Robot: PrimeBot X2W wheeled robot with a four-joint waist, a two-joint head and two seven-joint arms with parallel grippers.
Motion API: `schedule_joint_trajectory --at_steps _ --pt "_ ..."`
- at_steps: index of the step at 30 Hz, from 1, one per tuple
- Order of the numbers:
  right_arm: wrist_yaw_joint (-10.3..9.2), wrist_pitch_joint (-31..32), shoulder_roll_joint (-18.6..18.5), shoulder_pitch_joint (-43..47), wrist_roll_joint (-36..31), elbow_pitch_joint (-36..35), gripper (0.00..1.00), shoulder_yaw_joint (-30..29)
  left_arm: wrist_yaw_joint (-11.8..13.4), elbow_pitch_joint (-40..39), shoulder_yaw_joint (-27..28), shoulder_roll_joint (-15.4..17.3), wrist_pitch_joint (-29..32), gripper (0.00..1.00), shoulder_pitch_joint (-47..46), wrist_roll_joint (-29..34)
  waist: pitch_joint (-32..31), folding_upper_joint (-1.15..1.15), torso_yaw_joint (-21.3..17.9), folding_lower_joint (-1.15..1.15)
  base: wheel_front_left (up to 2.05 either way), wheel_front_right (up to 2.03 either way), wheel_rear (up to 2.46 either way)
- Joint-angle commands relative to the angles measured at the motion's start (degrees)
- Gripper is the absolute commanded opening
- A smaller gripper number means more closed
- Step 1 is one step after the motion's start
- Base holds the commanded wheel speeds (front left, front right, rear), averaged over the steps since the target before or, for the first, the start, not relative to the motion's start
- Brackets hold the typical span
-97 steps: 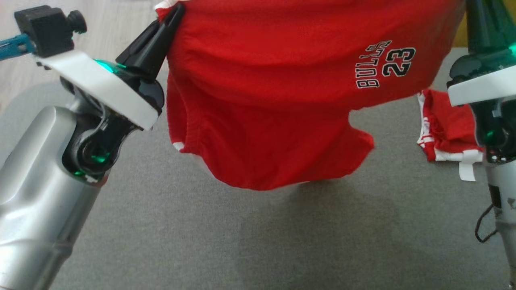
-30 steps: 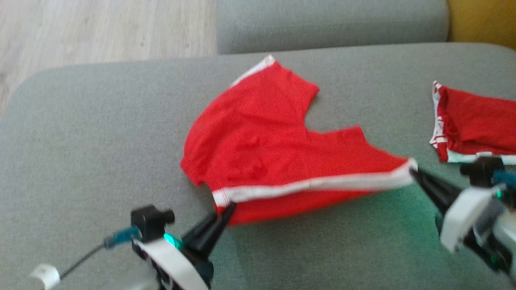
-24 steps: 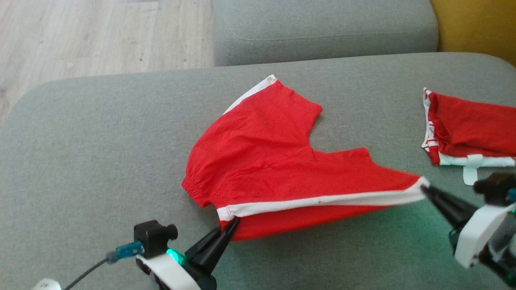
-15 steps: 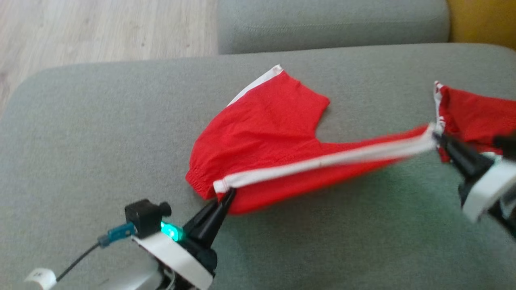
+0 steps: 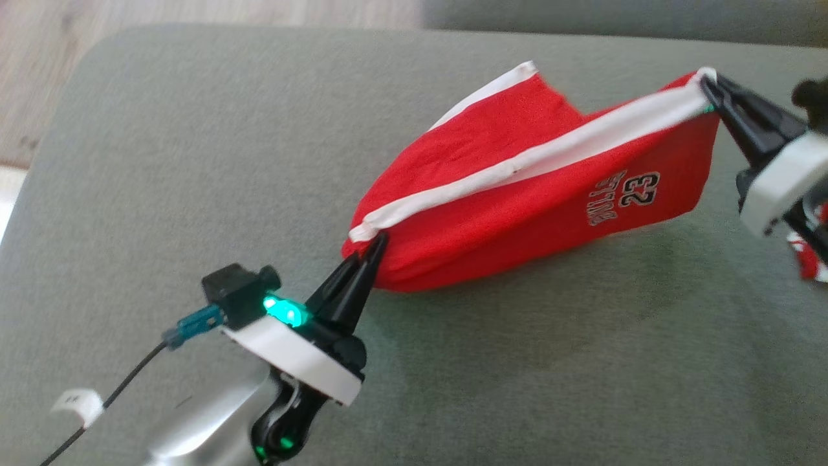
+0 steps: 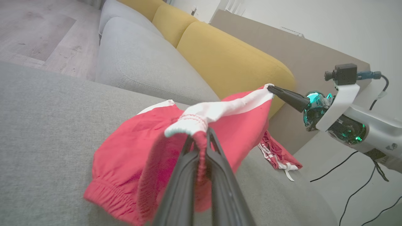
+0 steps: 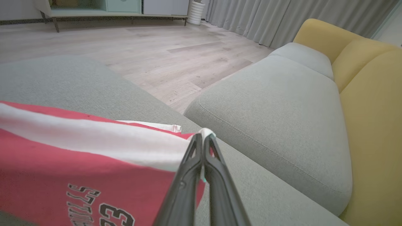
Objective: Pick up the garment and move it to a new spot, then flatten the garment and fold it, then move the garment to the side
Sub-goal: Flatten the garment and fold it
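The garment (image 5: 517,207) is a pair of red shorts with a white side stripe and a "BULLS 23" print. It is stretched between my two grippers, its lower part sagging onto the grey cushion (image 5: 194,162). My left gripper (image 5: 380,239) is shut on the near end of the white stripe. My right gripper (image 5: 706,83) is shut on the far end, raised higher. In the left wrist view the garment (image 6: 132,157) bunches around my left gripper (image 6: 201,136), and the right gripper (image 6: 272,89) pinches the far corner. The right wrist view has my right gripper (image 7: 203,137) shut on the garment (image 7: 78,157).
A second red-and-white piece of clothing (image 5: 808,259) lies on the cushion by the right arm, also in the left wrist view (image 6: 278,152). Yellow backrests (image 6: 226,53) and another grey cushion (image 7: 276,103) lie beyond. Wooden floor (image 7: 125,47) borders the seat. Cables (image 6: 355,185) trail below.
The garment has gone from being held up in the air to resting partly on the cushion, held by its striped edge; the right gripper came down and moved away, and the printed side now faces me. The head camera also shifted.
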Motion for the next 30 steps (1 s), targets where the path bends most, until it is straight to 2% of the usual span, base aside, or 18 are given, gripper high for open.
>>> schedule_joint_trajectory --at_steps 1,9,16,30 --pt "0.37 0.22 -0.85 -1.54 -0.59 -0.38 0.0 0.29 0.09 -1.04 1.8 0.65 -0.71 0.0 -3.48 0.74 2.14 0.0 2.16 -0.01 0.0 0.0 0.0" --pt "0.37 2.49 0.0 -11.88 -0.73 5.27 0.0 7.91 0.09 4.2 -0.34 -2.91 -0.71 0.0 -9.14 -0.23 7.11 0.0 6.34 -0.01 0.0 0.0 0.0" --pt "0.37 2.09 0.94 -19.75 0.53 11.28 0.0 13.59 0.09 9.41 -0.58 -6.54 -0.71 0.0 -13.22 -1.34 10.79 0.0 8.7 -0.01 0.0 0.0 0.0" --pt "0.37 -0.55 3.89 -28.69 4.79 21.81 0.0 24.18 0.09 14.56 0.93 -11.53 -0.71 0.0 -14.76 -0.52 14.26 0.0 12.65 -0.01 0.0 0.0 0.0"
